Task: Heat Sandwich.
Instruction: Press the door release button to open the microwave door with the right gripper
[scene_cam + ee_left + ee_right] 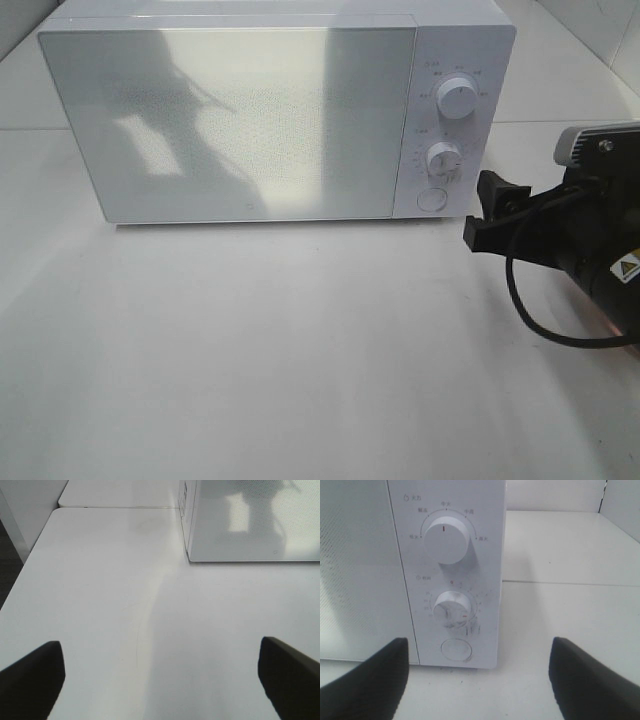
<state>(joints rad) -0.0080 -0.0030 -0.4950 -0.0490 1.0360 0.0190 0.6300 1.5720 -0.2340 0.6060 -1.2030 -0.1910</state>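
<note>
Right wrist view is showing the released right claw (479, 680) facing the timer knob (452, 608) on the microwave (360, 555), likely needing centring before turning it; left claw (161, 677) is idling released.

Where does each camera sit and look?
Exterior high: up above, looking down at the white box-shaped microwave on the white table; the black right gripper pokes in.
Left wrist: on left arm, looking over the table past the open black left gripper to the microwave's corner.
Right wrist: on right arm, facing the microwave's round white knobs between its fingers.
All three share the microwave.
</note>
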